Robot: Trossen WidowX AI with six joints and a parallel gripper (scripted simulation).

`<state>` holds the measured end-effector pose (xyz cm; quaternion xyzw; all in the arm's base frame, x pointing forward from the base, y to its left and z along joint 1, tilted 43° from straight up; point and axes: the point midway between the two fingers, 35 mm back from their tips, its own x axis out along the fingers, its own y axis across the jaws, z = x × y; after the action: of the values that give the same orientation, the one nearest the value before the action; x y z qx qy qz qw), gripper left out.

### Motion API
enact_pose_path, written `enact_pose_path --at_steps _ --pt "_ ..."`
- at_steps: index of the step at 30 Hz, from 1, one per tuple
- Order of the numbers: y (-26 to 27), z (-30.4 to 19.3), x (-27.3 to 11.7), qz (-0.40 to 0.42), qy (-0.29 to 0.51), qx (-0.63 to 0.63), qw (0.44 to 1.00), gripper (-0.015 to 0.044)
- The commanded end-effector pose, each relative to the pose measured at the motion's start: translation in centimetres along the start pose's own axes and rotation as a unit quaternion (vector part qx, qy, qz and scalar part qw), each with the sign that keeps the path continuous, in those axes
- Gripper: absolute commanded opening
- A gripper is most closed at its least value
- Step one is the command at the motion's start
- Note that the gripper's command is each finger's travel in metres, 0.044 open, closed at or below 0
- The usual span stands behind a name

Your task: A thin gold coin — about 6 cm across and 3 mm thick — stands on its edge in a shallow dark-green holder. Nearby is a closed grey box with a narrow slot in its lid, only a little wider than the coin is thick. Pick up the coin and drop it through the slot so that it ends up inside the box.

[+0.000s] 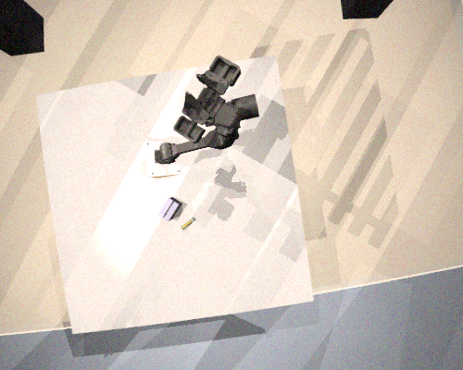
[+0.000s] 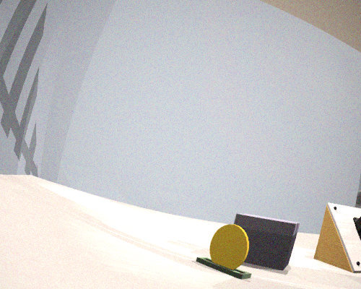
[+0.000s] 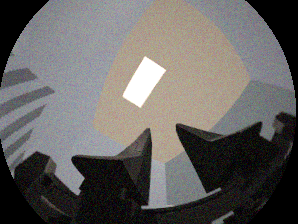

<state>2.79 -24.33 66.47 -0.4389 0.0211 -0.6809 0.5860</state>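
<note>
In the top view, the grey box (image 1: 171, 208) sits left of centre on the white table (image 1: 101, 185), a dark slot running across its pale lid. Just to its right, apart from it, the gold coin (image 1: 188, 223) shows as a thin yellow sliver, edge-on in its dark-green holder (image 1: 189, 224). Further right and toward the far side of the table, the dark arm (image 1: 203, 143) folds up from its base, and the gripper (image 1: 221, 74) is raised high, well apart from the coin and the box, with its fingers pointing away from the table.

In the exterior view, the coin (image 2: 229, 246) stands upright on the holder (image 2: 224, 268), with the box (image 2: 268, 240) just behind and to its right. Right of that, a wooden wedge-shaped mount (image 2: 340, 242) carries the arm's base.

In the wrist view, the two dark fingers stand partly apart with nothing between them; through the gap only the wall and ceiling show, with a bright rectangular light (image 3: 144, 80) overhead. The gripper grasps nothing.
</note>
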Motion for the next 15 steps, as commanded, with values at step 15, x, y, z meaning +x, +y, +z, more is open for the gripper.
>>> enact_pose_path --at_steps 15 --pt "27.6 -3.1 -1.8 0.406 0.12 0.227 0.877 0.0161"
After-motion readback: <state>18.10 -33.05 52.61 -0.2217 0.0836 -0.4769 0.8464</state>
